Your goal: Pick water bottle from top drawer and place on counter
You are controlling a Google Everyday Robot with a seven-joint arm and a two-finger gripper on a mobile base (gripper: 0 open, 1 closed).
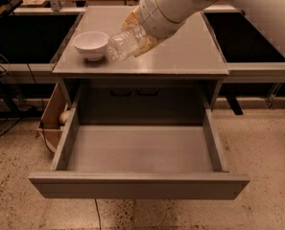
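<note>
**While the drawer stands open, a bottle is held over the table**

Pulled out towards the camera, the grey drawer lies well below and in front of the fingers. A cardboard box sits on the floor, lower and to the camera's left of them. The grey table spreads beneath the fingers, which are closed around a clear water bottle. The bottle is tilted, its free end near a white bowl just left of them. The white arm rises behind.
</note>
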